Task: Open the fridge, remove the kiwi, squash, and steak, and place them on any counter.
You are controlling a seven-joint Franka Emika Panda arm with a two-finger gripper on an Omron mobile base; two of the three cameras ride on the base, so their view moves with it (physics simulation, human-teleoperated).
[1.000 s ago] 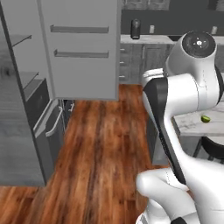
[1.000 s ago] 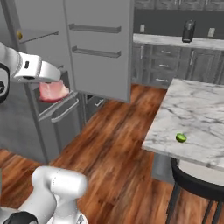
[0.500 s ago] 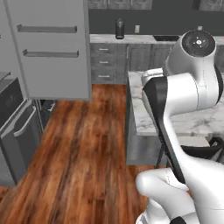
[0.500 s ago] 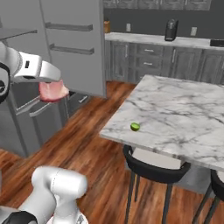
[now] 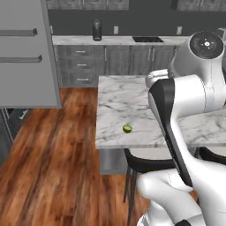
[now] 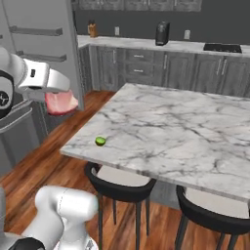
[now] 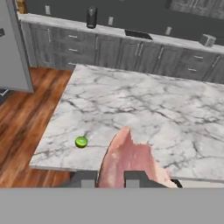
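Steak (image 7: 129, 162) between fingers (image 7: 135, 178), kiwi (image 7: 81, 141) on counter (image 7: 175, 118)

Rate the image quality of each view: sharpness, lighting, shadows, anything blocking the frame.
Left base view: soft and flatly lit, with the white arm covering the right of the counter; the kiwi casts hardly any shadow. Right base view: equally soft, the steak a blurry pink patch under the pincer. Hand view: the steak looms large and smeared, no glare on the marble.
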